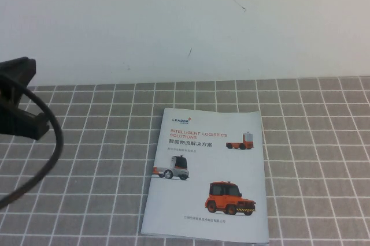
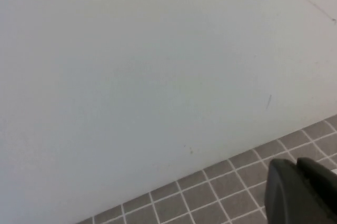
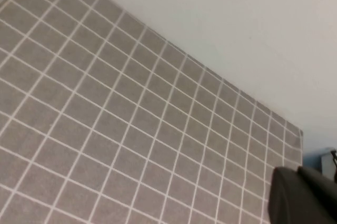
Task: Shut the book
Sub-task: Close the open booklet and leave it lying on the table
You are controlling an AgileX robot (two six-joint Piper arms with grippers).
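Note:
The book lies flat and closed on the grey tiled table, front cover up, in the middle right of the high view. The cover is white, with an orange truck, a grey car and printed text. My left gripper is parked at the table's far left, well away from the book, with a black cable hanging from it. In the left wrist view its dark fingers sit together, shut on nothing, facing the white wall. My right gripper shows only in the right wrist view, shut over bare tiles.
A white wall rises along the table's back edge. Grey tiles with white grout cover the table around the book. The book's lower edge reaches almost to the high view's bottom border.

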